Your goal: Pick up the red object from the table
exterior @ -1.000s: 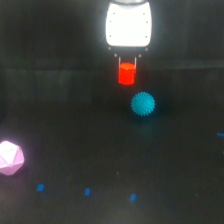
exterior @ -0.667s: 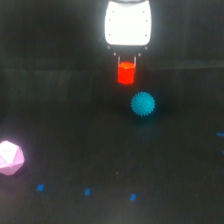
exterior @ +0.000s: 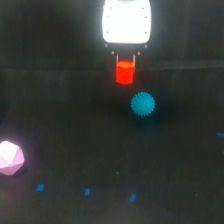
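Dark table [exterior: 60,100] — cyan spiky ball [exterior: 143,104], pink polyhedron [exterior: 10,158], small blue marks [exterior: 87,191].

A dark, nearly black desk [exterior: 60,100] fills the whole view, and no walls, floor or windows can be made out beyond it. Faint paler bands run across the far half. Three small blue marks [exterior: 87,191] sit in a row near the front edge, and another shows at the right edge. The light is dim.
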